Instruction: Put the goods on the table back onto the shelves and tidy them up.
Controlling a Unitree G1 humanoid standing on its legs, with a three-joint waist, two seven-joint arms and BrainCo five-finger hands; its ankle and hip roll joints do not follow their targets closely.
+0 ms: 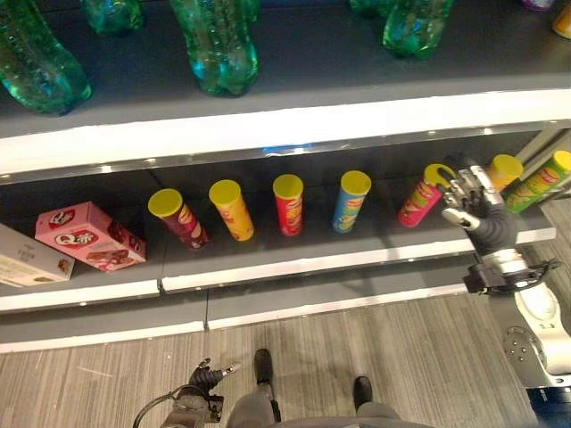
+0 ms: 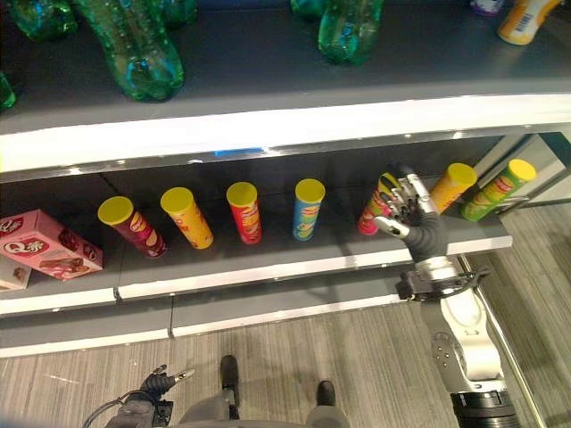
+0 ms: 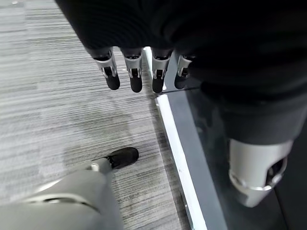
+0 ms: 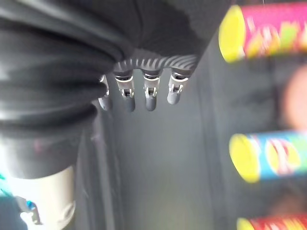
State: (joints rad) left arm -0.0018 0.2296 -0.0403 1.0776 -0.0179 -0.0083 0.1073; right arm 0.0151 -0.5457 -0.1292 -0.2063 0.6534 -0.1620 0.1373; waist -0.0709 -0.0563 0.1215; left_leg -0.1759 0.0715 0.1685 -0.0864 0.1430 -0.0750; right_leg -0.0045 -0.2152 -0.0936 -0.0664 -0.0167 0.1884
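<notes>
Several chip cans stand in a row on the lower shelf (image 1: 375,242), yellow lids facing up: maroon (image 1: 181,220), yellow (image 1: 234,212), red (image 1: 288,205), blue (image 1: 350,202), pink (image 1: 417,201), orange (image 1: 502,169) and green (image 1: 539,182). My right hand (image 1: 480,210) is raised in front of the shelf between the pink and orange cans, fingers (image 4: 150,94) relaxed and holding nothing. In the right wrist view the pink can (image 4: 268,31) and blue can (image 4: 271,155) stand apart from the fingers. My left hand (image 1: 203,378) hangs low over the floor, fingers (image 3: 135,77) straight and empty.
A pink box (image 1: 89,236) and a white box (image 1: 27,259) sit at the left of the lower shelf. Green bottles (image 1: 216,45) stand on the upper shelf (image 1: 312,67). The shelf's white front edge (image 1: 294,263) juts out over the grey floor (image 1: 401,357).
</notes>
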